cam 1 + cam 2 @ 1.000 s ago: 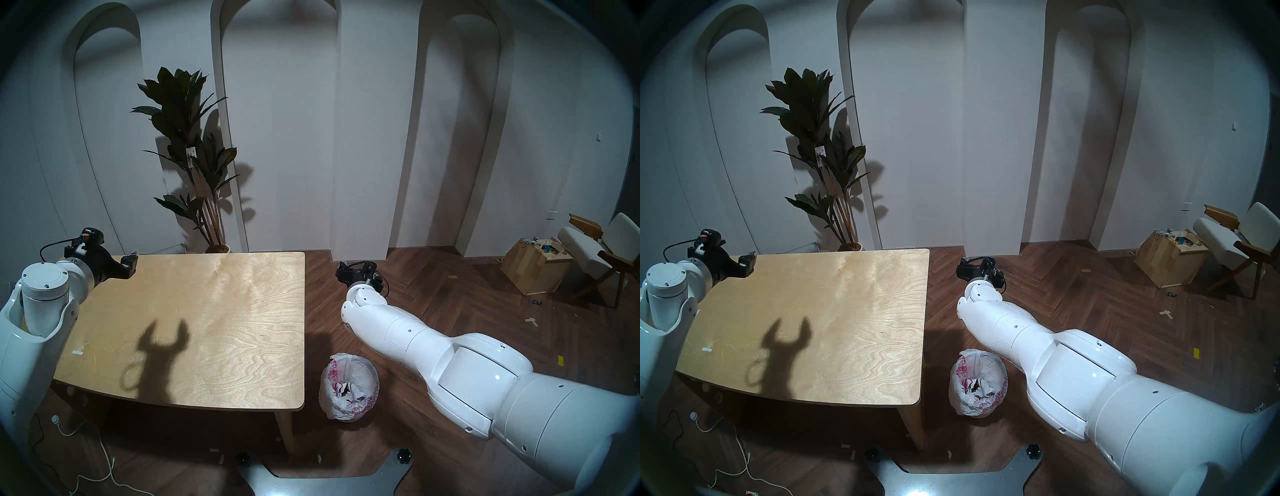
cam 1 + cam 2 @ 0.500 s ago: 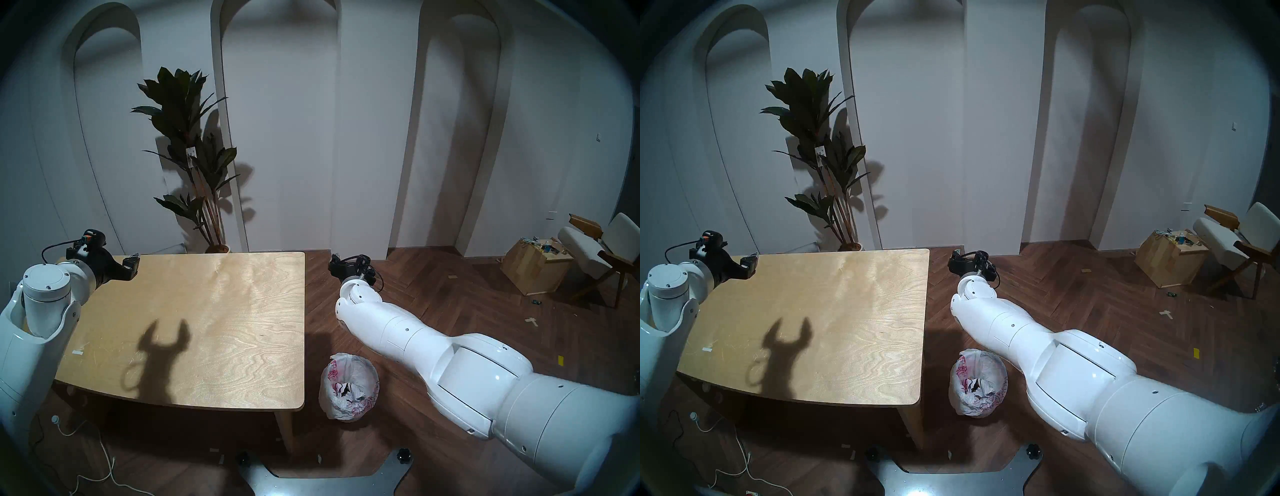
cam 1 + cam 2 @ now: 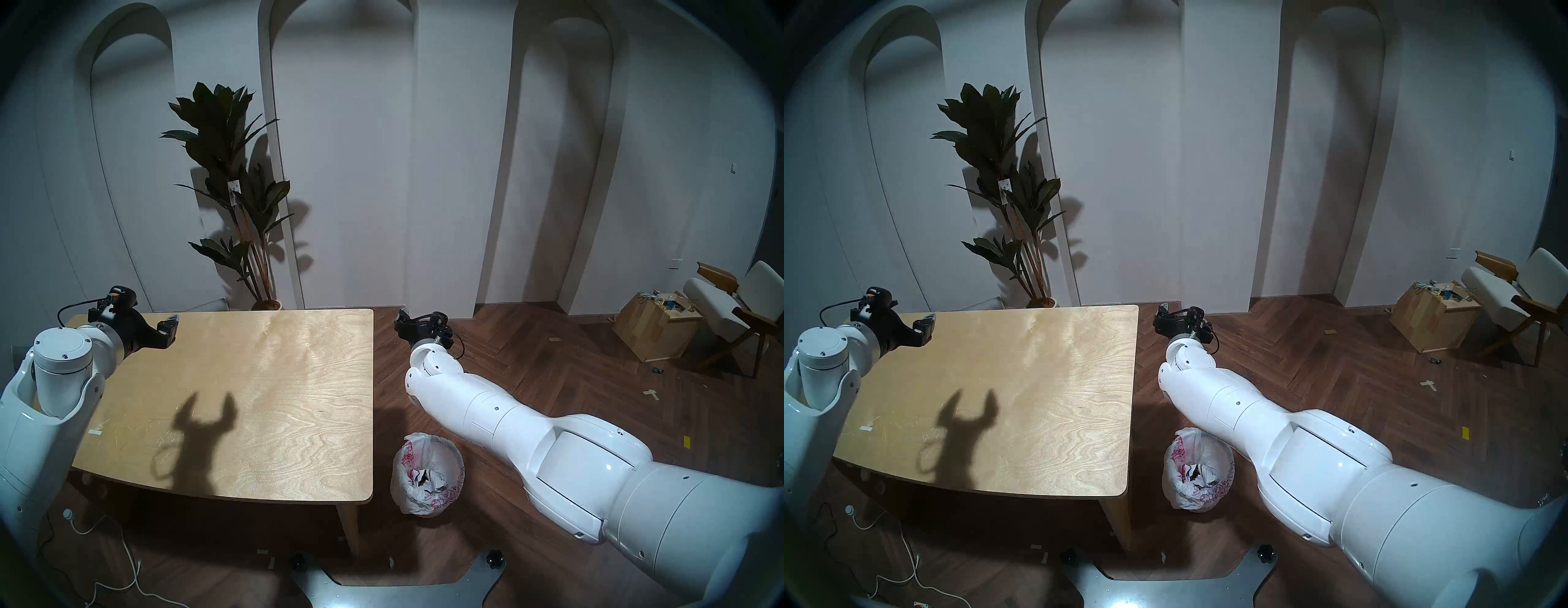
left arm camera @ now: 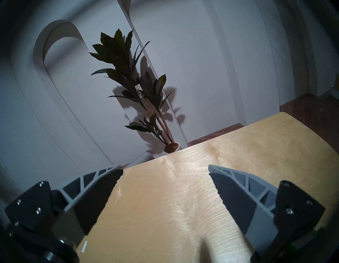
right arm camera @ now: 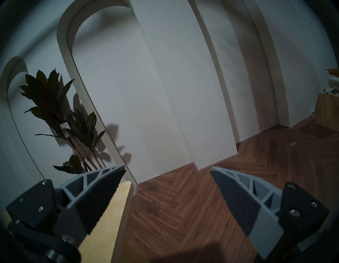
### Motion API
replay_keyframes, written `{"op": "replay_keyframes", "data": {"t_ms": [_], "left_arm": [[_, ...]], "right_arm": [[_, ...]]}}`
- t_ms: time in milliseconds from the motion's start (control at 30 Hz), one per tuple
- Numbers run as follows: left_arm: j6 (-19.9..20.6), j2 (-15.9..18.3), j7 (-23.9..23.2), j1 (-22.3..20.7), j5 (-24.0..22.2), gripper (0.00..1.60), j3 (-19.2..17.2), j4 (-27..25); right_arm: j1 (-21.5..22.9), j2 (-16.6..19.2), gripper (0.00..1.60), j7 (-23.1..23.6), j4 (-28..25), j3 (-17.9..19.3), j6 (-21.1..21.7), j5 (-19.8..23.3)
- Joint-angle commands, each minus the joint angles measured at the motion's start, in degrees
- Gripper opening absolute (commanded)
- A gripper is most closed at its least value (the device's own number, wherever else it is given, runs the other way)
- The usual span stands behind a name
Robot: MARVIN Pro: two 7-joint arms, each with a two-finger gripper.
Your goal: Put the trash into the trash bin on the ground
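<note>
The trash bin (image 3: 427, 475) stands on the floor right of the table; it also shows in the head right view (image 3: 1197, 467). It is lined with a crinkly white bag printed in red-pink. Crumpled white trash (image 3: 432, 479) lies inside it. I see no trash on the table top. My left gripper (image 3: 169, 327) is open and empty over the table's far left corner; the left wrist view (image 4: 165, 169) shows bare wood between its fingers. My right gripper (image 3: 405, 322) is open and empty above the floor by the table's far right corner, as the right wrist view (image 5: 167, 169) shows.
The wooden table (image 3: 275, 403) carries a small white tape strip (image 3: 94, 432) near its left edge. A potted plant (image 3: 237, 191) stands behind it. A wooden cube box (image 3: 655, 327) and a chair (image 3: 729, 305) stand far right. A white cable (image 3: 106, 564) lies on the floor.
My right arm has swung left, bringing its gripper to the table's far right corner. My left gripper has moved slightly right over the table's far left corner. Both stay open.
</note>
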Motion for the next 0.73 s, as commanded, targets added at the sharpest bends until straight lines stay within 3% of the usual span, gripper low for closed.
{"op": "replay_keyframes", "data": {"t_ms": [0,700], "left_arm": [[-0.67,0.36,-0.13,-1.19,-0.18,1.6,0.33,-1.43],[-1.07,0.37,-0.2,-2.03,-0.74,1.6,2.4,-2.57]], "right_arm": [[-0.45,0.18,1.6,0.32,-2.63,0.02,-1.53,-0.26],[-3.33,1.45,1.6,0.93,-7.76,-0.66,-3.99,-1.07]]}}
